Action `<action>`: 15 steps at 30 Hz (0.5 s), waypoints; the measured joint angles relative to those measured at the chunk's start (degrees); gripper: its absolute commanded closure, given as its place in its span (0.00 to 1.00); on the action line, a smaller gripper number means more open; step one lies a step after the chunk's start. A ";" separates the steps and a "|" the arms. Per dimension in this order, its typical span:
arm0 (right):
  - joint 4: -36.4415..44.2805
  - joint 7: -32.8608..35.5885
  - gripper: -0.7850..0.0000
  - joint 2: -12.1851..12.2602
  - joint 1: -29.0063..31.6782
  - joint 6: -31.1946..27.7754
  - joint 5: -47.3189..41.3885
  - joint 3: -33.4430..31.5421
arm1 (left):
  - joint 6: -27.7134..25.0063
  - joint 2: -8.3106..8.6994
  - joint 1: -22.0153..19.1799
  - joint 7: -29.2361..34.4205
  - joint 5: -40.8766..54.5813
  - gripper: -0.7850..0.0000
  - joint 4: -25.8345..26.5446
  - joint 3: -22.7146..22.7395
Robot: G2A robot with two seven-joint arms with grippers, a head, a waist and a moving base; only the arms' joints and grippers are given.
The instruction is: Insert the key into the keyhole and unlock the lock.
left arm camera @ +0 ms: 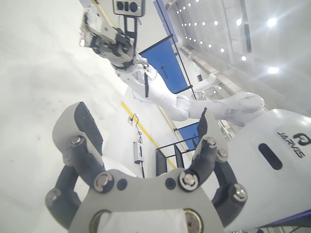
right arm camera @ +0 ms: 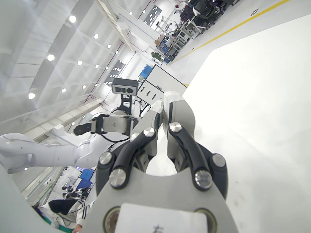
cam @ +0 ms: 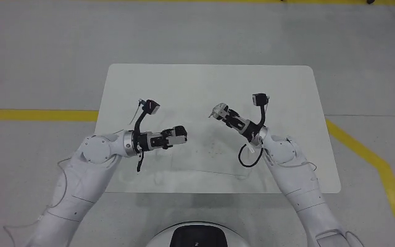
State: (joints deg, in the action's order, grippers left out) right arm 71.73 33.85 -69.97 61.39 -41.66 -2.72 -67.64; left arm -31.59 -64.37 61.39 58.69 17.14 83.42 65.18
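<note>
Above the middle of the white table my two grippers face each other a short way apart. My left gripper is open, and the left wrist view shows its black pads wide apart with nothing between them. My right gripper is shut on a small pale object that sticks out past its fingertips. I cannot tell whether this object is the key or the lock. The left wrist view shows the same gripper farther off, blurred.
The table top beneath both arms is bare white. A yellow floor line runs past the table's sides. Each wrist carries a small camera on a black post.
</note>
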 measured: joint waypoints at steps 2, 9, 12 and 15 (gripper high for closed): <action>0.03 1.70 1.00 0.05 -0.08 -0.07 -1.66 0.25 | 0.00 -0.55 -1.49 -3.33 -3.86 0.05 -1.19 -2.00; -1.09 4.18 1.00 -0.09 -1.17 0.60 -3.91 1.54 | 0.71 -2.15 -4.86 -9.27 -7.68 0.22 -4.67 -7.13; -1.58 4.63 1.00 -0.15 -1.58 0.39 -4.27 1.95 | 1.13 -2.66 -6.08 -10.55 -7.65 0.47 -6.20 -8.35; -2.13 5.20 1.00 -0.22 -1.97 0.34 -4.88 2.43 | 1.22 -3.09 -7.12 -11.34 -7.27 0.60 -7.44 -9.23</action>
State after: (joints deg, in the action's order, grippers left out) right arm 69.60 39.05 -70.19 59.43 -41.31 -7.60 -65.21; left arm -30.37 -67.45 54.27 47.34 9.87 75.98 55.95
